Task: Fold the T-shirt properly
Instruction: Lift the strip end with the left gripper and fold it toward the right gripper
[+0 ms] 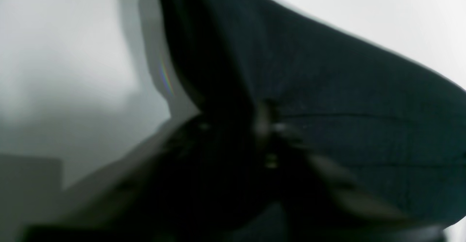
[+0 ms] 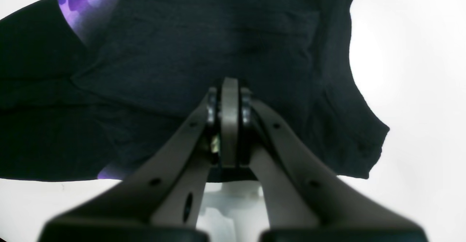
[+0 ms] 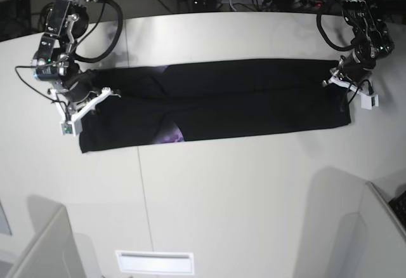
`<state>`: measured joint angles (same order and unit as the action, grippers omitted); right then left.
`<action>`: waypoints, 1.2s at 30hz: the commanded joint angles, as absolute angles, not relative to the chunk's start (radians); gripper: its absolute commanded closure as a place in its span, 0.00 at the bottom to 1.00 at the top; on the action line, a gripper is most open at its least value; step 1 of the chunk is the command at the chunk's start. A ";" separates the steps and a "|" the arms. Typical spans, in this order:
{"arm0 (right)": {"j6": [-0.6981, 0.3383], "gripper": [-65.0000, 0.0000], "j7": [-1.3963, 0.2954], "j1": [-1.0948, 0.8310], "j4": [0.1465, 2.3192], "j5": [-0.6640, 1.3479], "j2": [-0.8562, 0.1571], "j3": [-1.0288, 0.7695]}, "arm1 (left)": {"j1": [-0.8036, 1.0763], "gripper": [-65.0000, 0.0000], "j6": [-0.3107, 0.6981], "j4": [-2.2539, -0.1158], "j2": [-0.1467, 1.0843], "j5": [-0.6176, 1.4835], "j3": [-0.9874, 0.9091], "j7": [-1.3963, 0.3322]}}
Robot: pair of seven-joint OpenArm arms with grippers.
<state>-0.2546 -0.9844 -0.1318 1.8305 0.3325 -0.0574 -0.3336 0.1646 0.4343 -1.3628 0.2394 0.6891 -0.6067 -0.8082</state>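
Observation:
The black T-shirt (image 3: pixel 241 100) lies as a long flat band across the white table (image 3: pixel 241 183). A bit of purple print (image 3: pixel 171 137) shows at its front edge. My right gripper (image 3: pixel 103 92) is at the band's left end. In the right wrist view its jaws are together, and the right gripper (image 2: pixel 230 87) is empty above the T-shirt (image 2: pixel 164 52) near the print (image 2: pixel 78 0). My left gripper (image 3: pixel 335 80) is at the band's right end. The left wrist view is blurred. There the left gripper (image 1: pixel 268 125) has its dark fingers meeting on a raised fold of the T-shirt (image 1: pixel 327 89).
Cables and a power strip (image 3: pixel 292 0) run along the table's back edge. Grey panels stand at the front left (image 3: pixel 44 246) and front right (image 3: pixel 355 227). A white slot plate (image 3: pixel 154 262) sits near the front edge.

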 commanded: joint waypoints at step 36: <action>-0.262 1.00 -0.963 -0.127 1.845 0.341 -0.028 -0.344 | 0.335 1.00 0.426 -1.908 0.130 0.283 -0.423 -0.748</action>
<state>-0.2550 -0.9810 -0.1394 1.8305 0.3328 -0.0212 -0.3386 0.3355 0.4202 -1.8862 0.1268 0.2787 -0.4217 -0.7677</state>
